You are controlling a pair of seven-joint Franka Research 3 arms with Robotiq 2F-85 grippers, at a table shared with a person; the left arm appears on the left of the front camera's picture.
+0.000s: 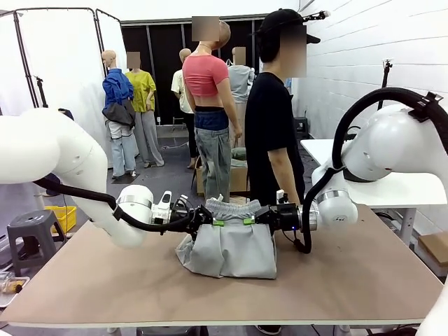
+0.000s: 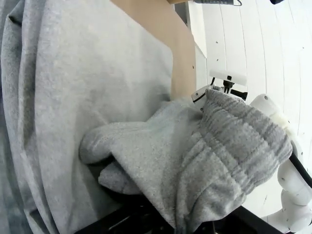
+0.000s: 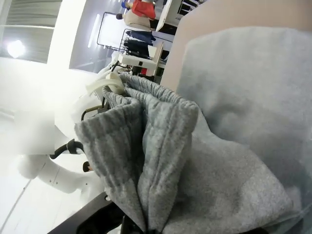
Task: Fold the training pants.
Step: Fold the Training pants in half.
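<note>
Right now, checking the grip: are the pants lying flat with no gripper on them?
No: both the left gripper and right gripper hold the pants up by the waistband.

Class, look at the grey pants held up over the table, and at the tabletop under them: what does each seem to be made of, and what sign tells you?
Light grey soft training pants: probably knitted jersey, matt, with a fuzzy surface and a gathered ribbed waistband. Flat tan table: smooth, matt board, perhaps laminate or wood; no grain shows.
</note>
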